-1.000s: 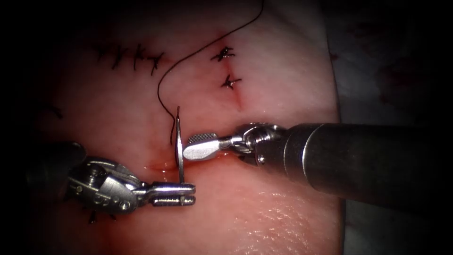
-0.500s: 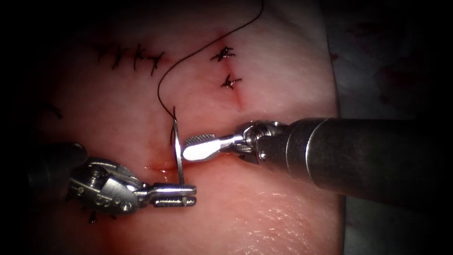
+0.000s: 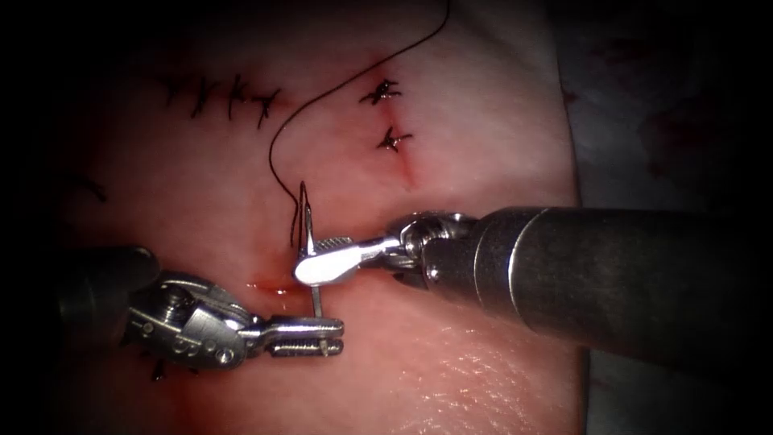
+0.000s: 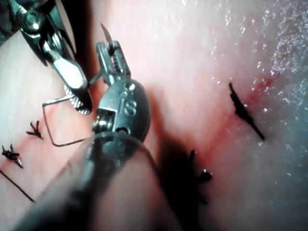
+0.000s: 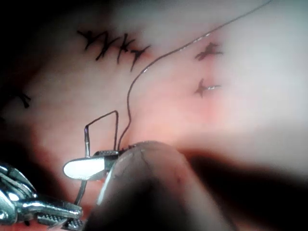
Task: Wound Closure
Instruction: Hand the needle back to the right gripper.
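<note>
Spanning both pincers, needle (image 3: 308, 242): left pincer (image 3: 322, 337) below, right pincer (image 3: 310, 256) mid-curve.

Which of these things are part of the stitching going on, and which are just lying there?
In use: left gripper holding curved steel needle near its point, above pink tissue; right gripper at its middle; dark thread.
Lying about: finished black stitches; red fluid.

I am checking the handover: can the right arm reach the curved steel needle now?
Probably yes: the right end effector is at the curved steel needle's middle, with nothing between; the left end effector grips only near the tip.
</note>
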Controlling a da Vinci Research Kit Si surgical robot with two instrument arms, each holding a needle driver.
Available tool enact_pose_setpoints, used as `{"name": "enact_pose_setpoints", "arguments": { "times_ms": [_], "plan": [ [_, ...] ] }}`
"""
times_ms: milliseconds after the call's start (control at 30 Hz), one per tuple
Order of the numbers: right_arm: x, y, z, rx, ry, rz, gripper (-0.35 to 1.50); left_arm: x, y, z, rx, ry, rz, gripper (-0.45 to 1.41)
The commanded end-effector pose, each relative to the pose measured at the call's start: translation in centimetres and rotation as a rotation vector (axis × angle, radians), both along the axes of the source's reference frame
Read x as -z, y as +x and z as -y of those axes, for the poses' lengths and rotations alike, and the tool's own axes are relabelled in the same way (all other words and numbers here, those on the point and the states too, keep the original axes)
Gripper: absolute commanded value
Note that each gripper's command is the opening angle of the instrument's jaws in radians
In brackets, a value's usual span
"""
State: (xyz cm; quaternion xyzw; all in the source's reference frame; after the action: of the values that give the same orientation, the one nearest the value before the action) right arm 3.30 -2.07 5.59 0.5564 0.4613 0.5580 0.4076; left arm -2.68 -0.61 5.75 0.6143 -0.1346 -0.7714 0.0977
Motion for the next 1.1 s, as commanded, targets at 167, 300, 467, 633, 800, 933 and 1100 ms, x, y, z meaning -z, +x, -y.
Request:
{"name": "enact_pose_setpoints", "arguments": {
  "times_ms": [167, 300, 467, 633, 800, 933, 1100],
  "plan": [
    [-0.07, 0.15, -0.03, 0.007, 0.022, -0.025, 1.11, -0.03, -0.06, -0.01, 0.001, -0.002, 0.001, -0.45],
    [-0.07, 0.14, -0.03, 0.011, 0.039, -0.029, 1.08, -0.02, -0.06, 0.0, -0.001, -0.008, 0.0, -0.45],
    [-0.05, 0.15, -0.03, 0.008, 0.04, -0.032, 0.86, -0.03, -0.07, -0.01, 0.001, -0.008, 0.0, -0.45],
    [-0.04, 0.17, -0.04, -0.01, 0.04, -0.045, 0.81, -0.02, -0.09, 0.0, 0.002, -0.008, -0.002, -0.45],
    [-0.02, 0.19, -0.06, -0.019, 0.041, -0.054, 0.79, -0.02, -0.1, 0.0, 0.002, -0.008, -0.002, -0.45],
    [-0.01, 0.2, -0.08, -0.025, 0.05, -0.054, 0.76, -0.02, -0.1, 0.01, 0.002, -0.009, -0.002, -0.45],
    [0.0, 0.2, -0.07, -0.026, 0.038, -0.054, -0.07, -0.01, -0.1, 0.01, 0.002, -0.009, -0.002, -0.45]
  ]
}}
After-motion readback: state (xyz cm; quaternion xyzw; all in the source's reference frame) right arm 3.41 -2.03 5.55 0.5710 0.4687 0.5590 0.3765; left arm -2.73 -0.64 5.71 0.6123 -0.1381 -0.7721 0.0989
